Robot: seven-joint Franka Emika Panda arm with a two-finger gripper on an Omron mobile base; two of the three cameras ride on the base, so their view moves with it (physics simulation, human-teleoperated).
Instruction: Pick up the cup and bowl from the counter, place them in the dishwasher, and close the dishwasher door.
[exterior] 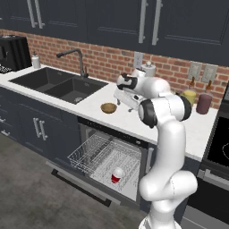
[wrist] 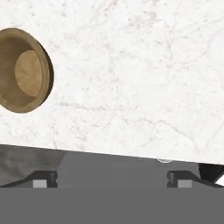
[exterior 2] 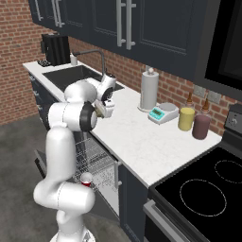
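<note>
The olive-tan bowl [exterior: 108,108] sits upright on the white counter [exterior: 94,105], close to its front edge. My gripper [exterior: 120,103] hangs open just above the counter, a little to the right of the bowl, with nothing between its fingers. In the hand view the bowl [wrist: 24,70] lies at the left edge, off to one side of the gripper [wrist: 111,179], over bare marble [wrist: 131,65]. The red cup [exterior: 117,175] rests in the silver rack [exterior: 100,152] of the dishwasher. The dishwasher door [exterior: 80,184] is dropped down, fully open. The cup [exterior 2: 85,179] also peeks out behind my arm.
A double sink [exterior: 58,82] with a dark faucet [exterior: 79,60] lies left of the bowl. A paper towel roll [exterior 2: 149,90], a scale [exterior 2: 162,114], a yellow jar [exterior 2: 186,118] and a maroon jar [exterior 2: 201,126] stand at the back right. The black stovetop [exterior 2: 208,189] borders the counter.
</note>
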